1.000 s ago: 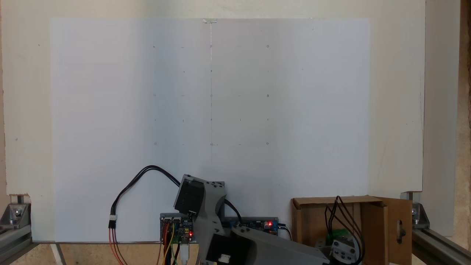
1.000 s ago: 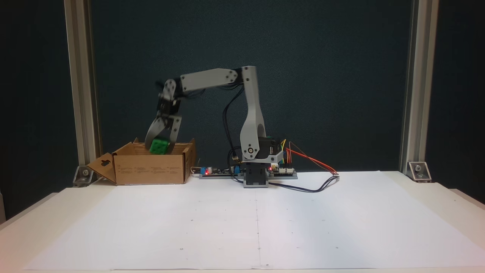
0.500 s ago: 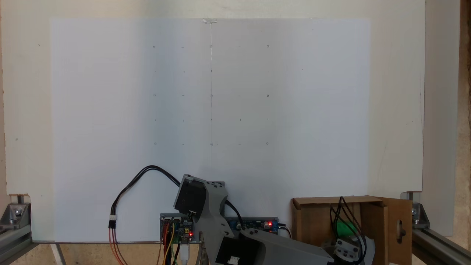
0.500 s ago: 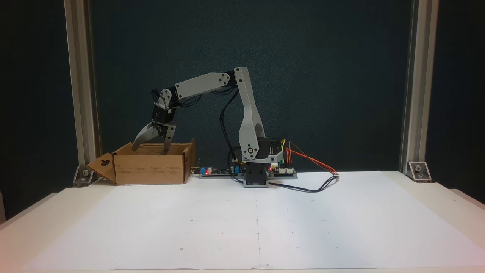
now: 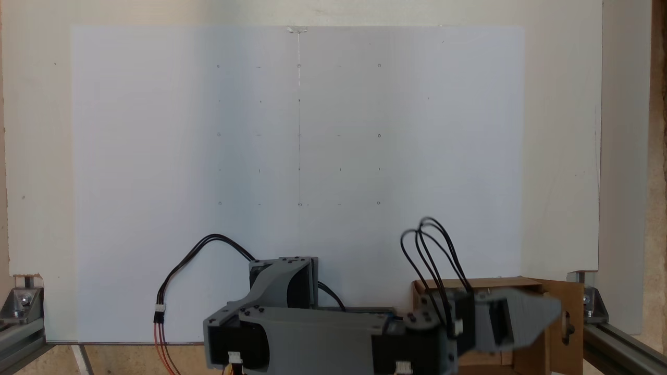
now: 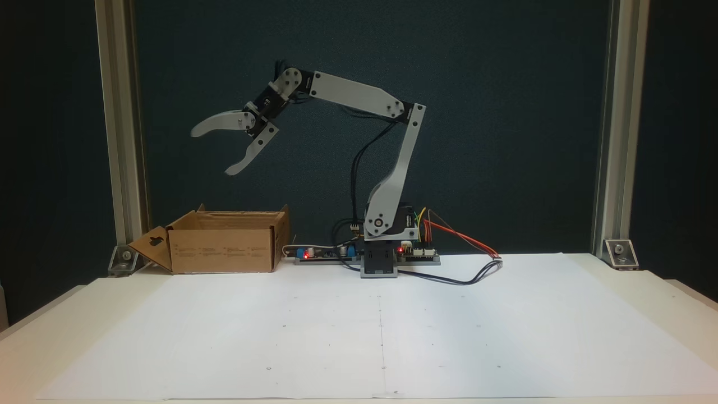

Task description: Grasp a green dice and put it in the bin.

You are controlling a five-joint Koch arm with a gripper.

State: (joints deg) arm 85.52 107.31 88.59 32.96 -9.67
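A large white paper sheet (image 6: 359, 331) covers most of the pale table (image 6: 679, 306), marked with a faint grid of small dots and a thin centre line. Behind it in a fixed view hangs a dark backdrop (image 6: 505, 112), framed by two upright aluminium posts, one on the left (image 6: 115, 123) and one on the right (image 6: 611, 123), each bolted down with a metal corner bracket (image 6: 620, 252). A circuit board with a red light (image 6: 314, 254) lies at the table's far edge, with red and orange wires (image 6: 460, 238) nearby.
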